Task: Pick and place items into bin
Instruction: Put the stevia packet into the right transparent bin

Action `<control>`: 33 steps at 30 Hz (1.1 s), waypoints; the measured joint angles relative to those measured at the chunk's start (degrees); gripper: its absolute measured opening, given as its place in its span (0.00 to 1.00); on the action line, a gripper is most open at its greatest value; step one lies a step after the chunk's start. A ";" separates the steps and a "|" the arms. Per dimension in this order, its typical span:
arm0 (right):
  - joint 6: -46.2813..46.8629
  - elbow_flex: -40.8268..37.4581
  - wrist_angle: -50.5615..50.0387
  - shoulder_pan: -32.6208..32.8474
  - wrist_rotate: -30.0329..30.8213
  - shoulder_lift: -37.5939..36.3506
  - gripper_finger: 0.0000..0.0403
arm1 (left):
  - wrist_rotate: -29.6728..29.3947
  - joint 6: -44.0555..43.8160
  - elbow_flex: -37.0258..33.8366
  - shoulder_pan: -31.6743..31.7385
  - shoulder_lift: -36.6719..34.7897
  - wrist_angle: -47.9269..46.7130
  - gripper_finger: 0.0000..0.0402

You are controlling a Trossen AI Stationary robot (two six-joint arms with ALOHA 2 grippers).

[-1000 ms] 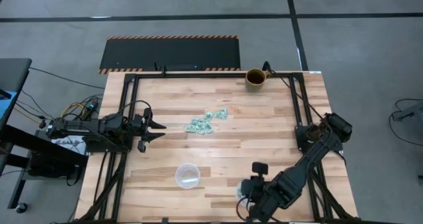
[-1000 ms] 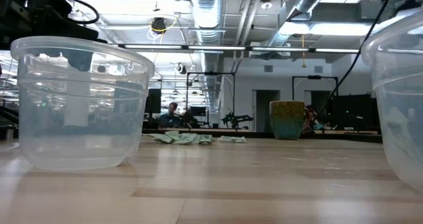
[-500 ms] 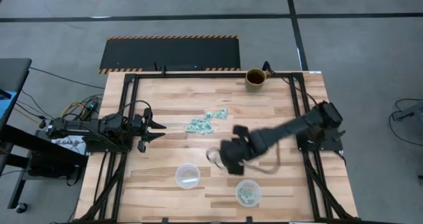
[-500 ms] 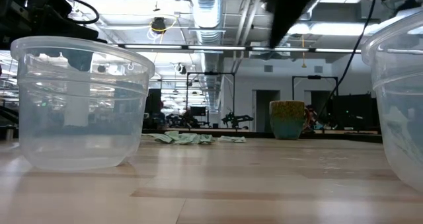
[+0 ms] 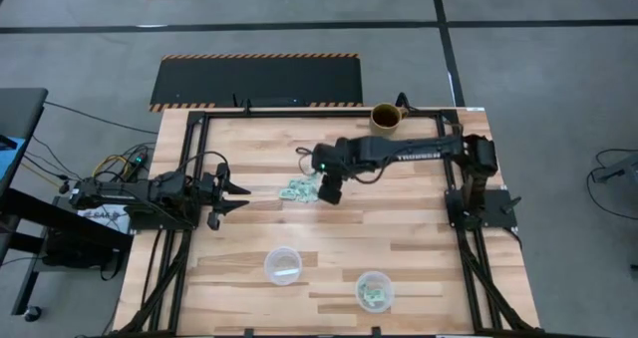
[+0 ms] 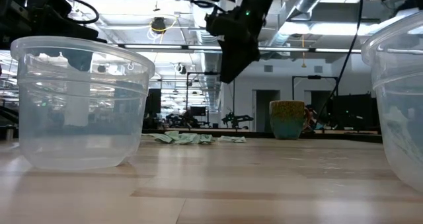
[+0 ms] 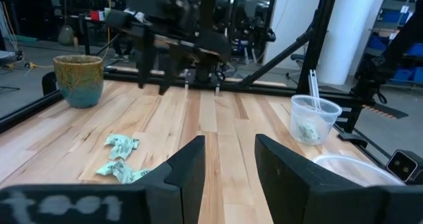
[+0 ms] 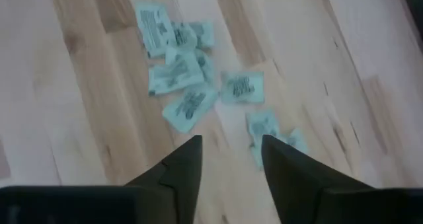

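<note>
Moved: the right arm has swung from the near edge, by the right cup, out over the middle of the table; its gripper (image 5: pixel 329 190) now hangs above the packet pile
Near edge: two clear round cups, the left cup (image 5: pixel 283 265) looking empty, the right cup (image 5: pixel 374 290) already holding a few mint-green pieces
Left gripper: the left gripper (image 5: pixel 237 196) waits raised at the table's left side, fingers (image 7: pixel 187 168) parted with nothing between them
Right gripper: seen from its wrist, its fingers (image 8: pixel 178 169) stand apart with bare wood in the gap, holding nothing, above the near side of the pile
Items: the items (image 5: pixel 309 183) lie loose on the wooden table (image 5: pixel 399 218) at mid-table, small flat mint-green packets (image 8: pixel 187 105), several overlapping, a few lying apart
Far edge: a brown mug (image 5: pixel 386 118) stands at the far right, well apart from the pile
Doing it well: I'd pick a packet at the fringe, such as the one lying alone (image 8: pixel 241 86), centre the gap on it, come straight down and close gently; the packets are thin and flat, so the tips must reach the wood or they will slide over it, and a grab in the overlap may lift two
Hard to see: the high view hides part of the pile under the gripper; the low view shows the pile only as a thin strip, with the right cup cut off at the frame edge; the print on the packets is unreadable
</note>
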 joint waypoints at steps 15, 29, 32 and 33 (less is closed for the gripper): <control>-5.46 -0.04 2.63 -4.09 -3.36 10.26 0.47 | 0.02 0.00 -0.01 -0.01 -0.06 -0.01 0.30; -10.24 0.00 1.23 -5.68 -3.51 16.05 0.41 | 0.00 0.00 0.00 -0.02 -0.08 0.00 0.30; -11.07 0.00 2.00 -5.68 -3.53 16.07 0.41 | -0.02 0.00 -0.02 0.00 -0.08 0.00 0.30; -11.06 0.00 2.54 -5.71 -3.48 16.07 0.41 | -0.02 0.00 -0.02 -0.02 -0.08 -0.02 0.30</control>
